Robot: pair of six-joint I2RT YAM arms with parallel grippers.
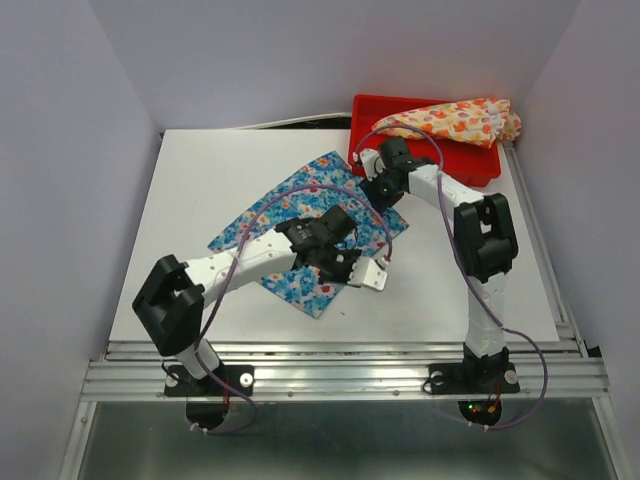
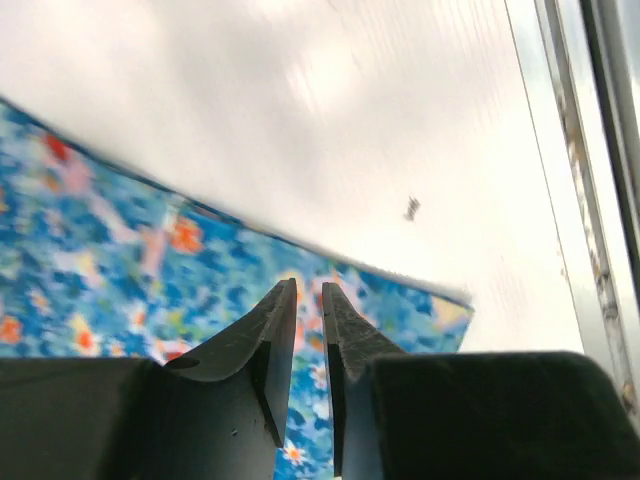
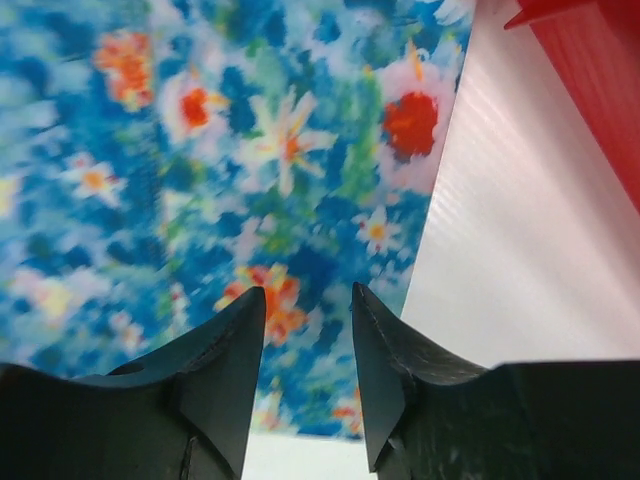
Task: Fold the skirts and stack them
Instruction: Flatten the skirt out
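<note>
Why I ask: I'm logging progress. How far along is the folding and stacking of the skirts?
Nothing looks done yet. The blue skirt lies spread flat on the table; the cream-yellow skirt lies bunched on the red tray. In hand: left gripper and right gripper hover at the blue skirt's edges, gripping nothing. Remaining: folding both, then stacking.

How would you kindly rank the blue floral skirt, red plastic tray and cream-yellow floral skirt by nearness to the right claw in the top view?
1. Blue floral skirt: under the right claw.
2. Red plastic tray: just behind.
3. Cream-yellow floral skirt: in that tray, farther back.
</note>
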